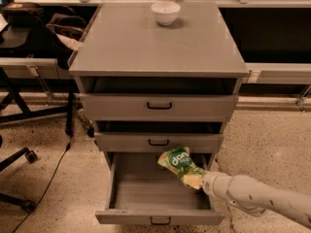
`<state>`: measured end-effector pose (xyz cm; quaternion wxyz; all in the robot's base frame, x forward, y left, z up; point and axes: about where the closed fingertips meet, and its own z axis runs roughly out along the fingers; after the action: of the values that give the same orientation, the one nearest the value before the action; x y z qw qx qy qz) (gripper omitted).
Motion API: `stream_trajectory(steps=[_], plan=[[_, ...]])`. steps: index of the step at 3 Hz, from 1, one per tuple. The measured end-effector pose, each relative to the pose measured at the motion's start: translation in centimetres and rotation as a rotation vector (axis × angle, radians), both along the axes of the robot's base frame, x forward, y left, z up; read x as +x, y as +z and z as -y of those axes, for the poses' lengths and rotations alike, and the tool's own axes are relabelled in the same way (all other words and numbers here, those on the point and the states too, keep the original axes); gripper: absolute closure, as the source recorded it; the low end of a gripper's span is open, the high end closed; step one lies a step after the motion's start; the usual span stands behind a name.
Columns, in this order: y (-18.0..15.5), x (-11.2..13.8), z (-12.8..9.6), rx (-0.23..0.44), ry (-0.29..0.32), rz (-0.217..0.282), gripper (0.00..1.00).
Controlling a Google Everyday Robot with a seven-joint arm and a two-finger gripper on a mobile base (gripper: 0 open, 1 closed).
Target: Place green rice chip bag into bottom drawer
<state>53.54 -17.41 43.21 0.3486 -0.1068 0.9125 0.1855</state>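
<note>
The green rice chip bag (pixel 179 163) is light green with a dark round logo. It hangs tilted over the right inside of the open bottom drawer (pixel 158 218), which is pulled well out from the grey cabinet. My gripper (pixel 198 181) reaches in from the lower right on a white arm and is shut on the bag's lower end. The bag is above the drawer floor, close to the drawer's right wall.
The two upper drawers (pixel 159 106) stand slightly open. A white bowl (pixel 165 12) sits on the cabinet top (pixel 146 47). An office chair base (pixel 19 178) and a black cable (pixel 53 174) lie on the floor at left. Desks and a bag stand behind.
</note>
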Motion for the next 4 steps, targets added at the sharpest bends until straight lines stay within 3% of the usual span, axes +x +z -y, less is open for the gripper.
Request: stream_trajectory(steps=[1, 2, 3, 4], plan=[[-1.0, 0.1, -0.2, 0.035, 0.095, 0.029, 1.00], [-5.1, 1.2, -2.0, 0.062, 0.268, 0.063, 1.00], [-9.6, 2.5, -2.9, 0.111, 0.378, 0.026, 1.00], [-13.0, 3.3, -2.9, 0.118, 0.433, -0.038, 1.00]])
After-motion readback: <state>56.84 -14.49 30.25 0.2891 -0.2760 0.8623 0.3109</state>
